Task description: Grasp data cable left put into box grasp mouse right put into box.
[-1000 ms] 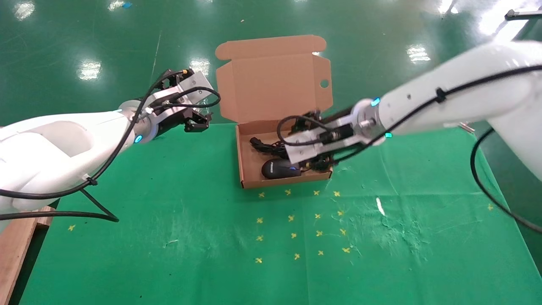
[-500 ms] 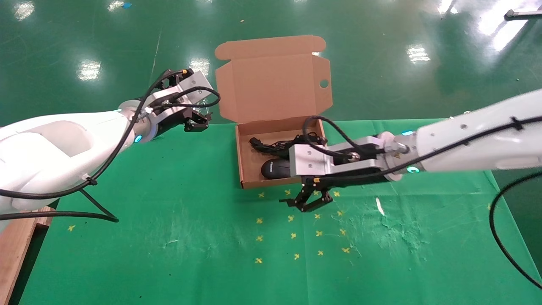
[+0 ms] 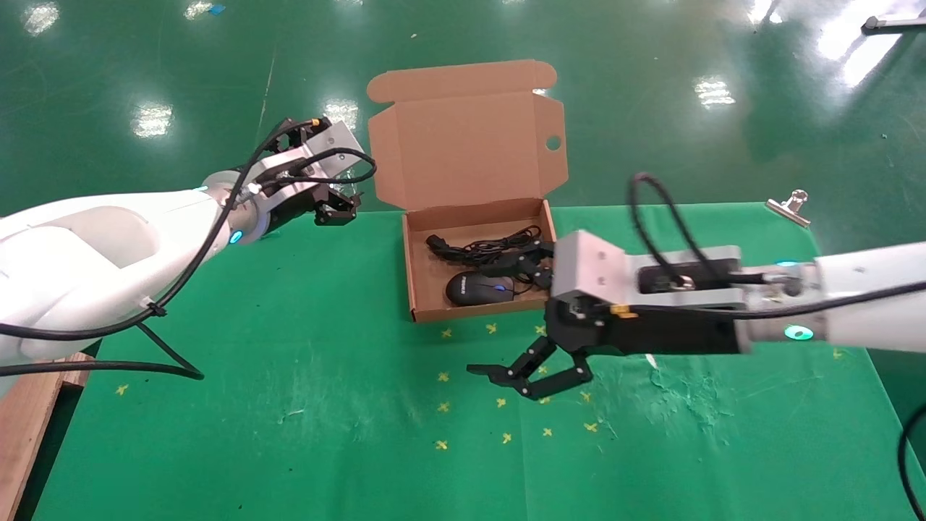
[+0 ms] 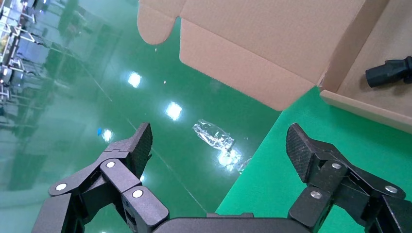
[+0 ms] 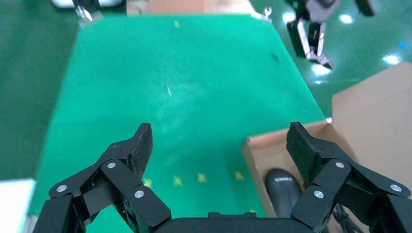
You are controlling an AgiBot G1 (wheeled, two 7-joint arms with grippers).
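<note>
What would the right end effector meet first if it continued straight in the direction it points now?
Probably only the green cloth. The right end effector, open and empty, points toward the robot's left, passing in front of the box. Its height above the cloth is unclear.

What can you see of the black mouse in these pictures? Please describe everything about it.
The mouse is small, oval and black, apparently smooth plastic, with a blue scroll wheel and small white lettering. It lies flat on the floor of the open cardboard box, in the near part, beside the near wall. Its thin black cord leads toward the bundled data cable behind it. No gripper touches it: the right gripper hangs open over the cloth outside the box.
</note>
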